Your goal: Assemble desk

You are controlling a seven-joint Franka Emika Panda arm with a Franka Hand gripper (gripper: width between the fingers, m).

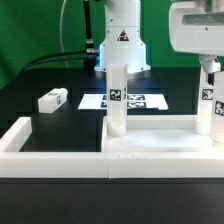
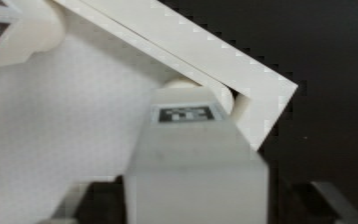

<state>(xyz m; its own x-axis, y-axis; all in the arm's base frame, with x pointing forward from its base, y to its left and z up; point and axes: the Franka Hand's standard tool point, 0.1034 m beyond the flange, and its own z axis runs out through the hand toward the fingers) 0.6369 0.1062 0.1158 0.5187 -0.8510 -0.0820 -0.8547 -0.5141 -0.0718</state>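
**Border wall in front, desk partly legged behind it**

Border wall: low, white, nearest the viewer, turning a corner on the black surface.

Tabletop: lies flat against that corner, apparently underside up. Its long axis runs across the exterior view.

Standing leg post: upright at the tabletop's corner on the exterior view's left, long axis vertical, tag facing the viewer.

Released leg post: upright at the corner on the exterior view's right. In the wrist view it is seen end-on against the tabletop's rim.

Gripper: over the released post. In the wrist view its dark fingers are on either side of the post, half open and releasing it.

Loose leg post: on its side, well apart on the exterior view's left, long axis slanting gently.

Marker board: flat behind the standing post.

Progress, as a judgement: three posts stand, and whether the released one is fully seated cannot be told. The loose post remains to be fitted. The released one stands at the exterior view's far right edge.
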